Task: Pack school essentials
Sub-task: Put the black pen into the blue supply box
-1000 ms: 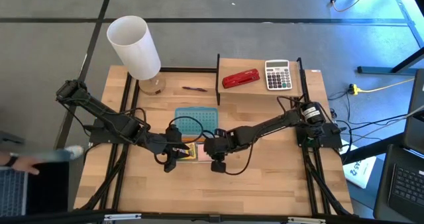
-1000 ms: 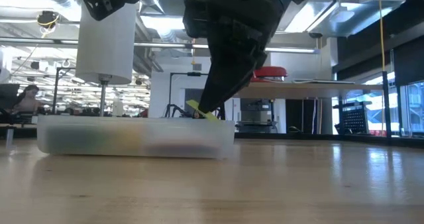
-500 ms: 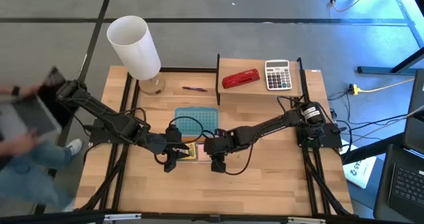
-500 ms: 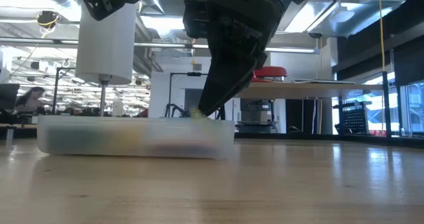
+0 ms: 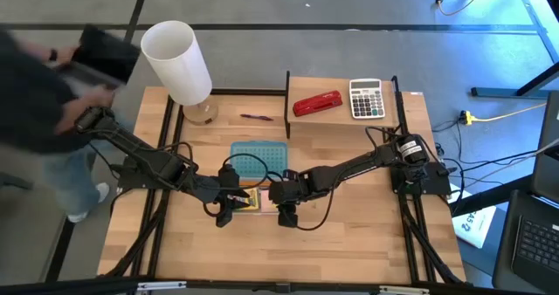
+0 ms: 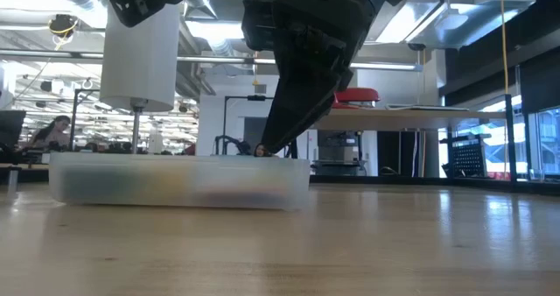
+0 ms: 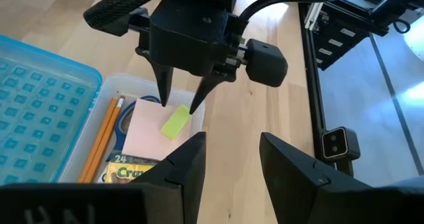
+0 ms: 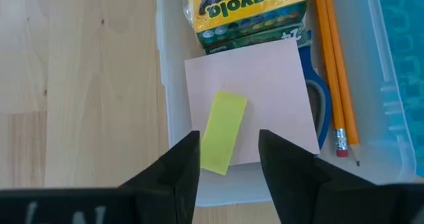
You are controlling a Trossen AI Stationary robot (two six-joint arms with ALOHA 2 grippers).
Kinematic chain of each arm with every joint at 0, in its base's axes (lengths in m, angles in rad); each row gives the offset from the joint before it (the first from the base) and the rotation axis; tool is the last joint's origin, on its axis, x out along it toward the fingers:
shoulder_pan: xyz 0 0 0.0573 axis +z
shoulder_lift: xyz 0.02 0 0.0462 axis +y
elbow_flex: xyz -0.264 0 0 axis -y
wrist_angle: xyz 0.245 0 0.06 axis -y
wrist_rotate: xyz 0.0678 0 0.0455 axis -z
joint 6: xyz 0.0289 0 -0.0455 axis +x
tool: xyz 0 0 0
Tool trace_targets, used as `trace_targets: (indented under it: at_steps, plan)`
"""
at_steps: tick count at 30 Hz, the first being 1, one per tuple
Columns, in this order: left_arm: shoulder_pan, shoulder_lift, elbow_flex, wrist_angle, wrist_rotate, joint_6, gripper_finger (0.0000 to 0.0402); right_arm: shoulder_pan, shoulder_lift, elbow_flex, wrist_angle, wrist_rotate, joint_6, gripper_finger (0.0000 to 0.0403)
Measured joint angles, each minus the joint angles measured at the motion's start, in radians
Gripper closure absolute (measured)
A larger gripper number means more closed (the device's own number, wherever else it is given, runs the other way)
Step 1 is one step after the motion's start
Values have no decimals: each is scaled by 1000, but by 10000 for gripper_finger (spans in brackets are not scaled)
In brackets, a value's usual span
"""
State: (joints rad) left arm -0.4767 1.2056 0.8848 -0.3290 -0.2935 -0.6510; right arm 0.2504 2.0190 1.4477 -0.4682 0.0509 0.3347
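Release confirmed: right gripper (image 7: pixel 180 107), fingers now apart, had dropped the small yellow block (image 8: pixel 224 132) onto the pink sticky-note pad (image 8: pixel 265 85) inside the clear plastic box (image 8: pixel 163 85); left gripper (image 7: pixel 228 159) waited, fingers apart.

"Crayola" — crayon box (image 8: pixel 248 8)

Grey floor (image 5: pixel 349 7) around the wooden table (image 5: pixel 349 234); bright ceiling lights (image 6: pixel 219 20), windows (image 6: pixel 534 138) beyond.
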Motion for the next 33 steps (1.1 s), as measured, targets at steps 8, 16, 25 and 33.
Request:
trace_targets:
  at_steps: [8, 16, 25, 33]
  plan:
    - [0, 0, 0, -21, 0, 0, 266, 0, -1, 59, -49, 1, -2, 247]
    - [1, -2, 0, -67, 0, -9, 266, 0, -1, 140, -171, 32, 5, 247]
    - [104, -88, 0, -196, 0, -46, 266, 41, -7, 359, -438, 173, 77, 247]
    - [316, -120, 0, -275, 141, 186, 266, 74, -8, 595, -610, 219, 127, 247]
